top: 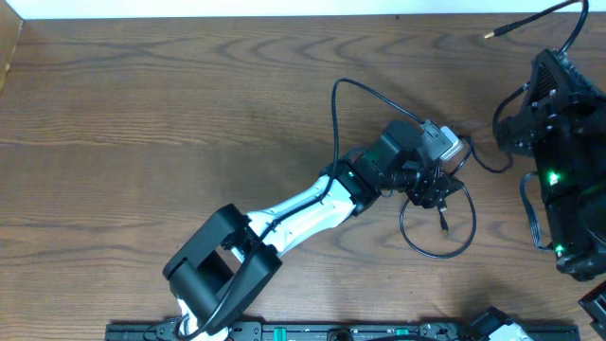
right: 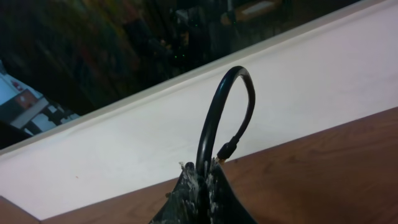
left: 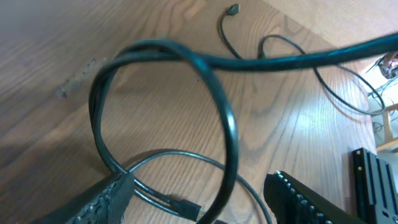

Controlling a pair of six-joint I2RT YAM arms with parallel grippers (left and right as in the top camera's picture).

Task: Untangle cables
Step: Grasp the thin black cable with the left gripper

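Cables are being left in loose loops on the table, just below and ahead of the left gripper. Its fingers are being held spread, with one loop lying between them. One cable is being pinched tight by the right gripper and arched above the fingertips, its gold plug hanging just beside them.

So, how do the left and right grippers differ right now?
The left gripper is open; the right gripper is shut. The left gripper has cable loops between its fingers, above the table; the right gripper pinches a cable near its plug. Both work thin black cables.
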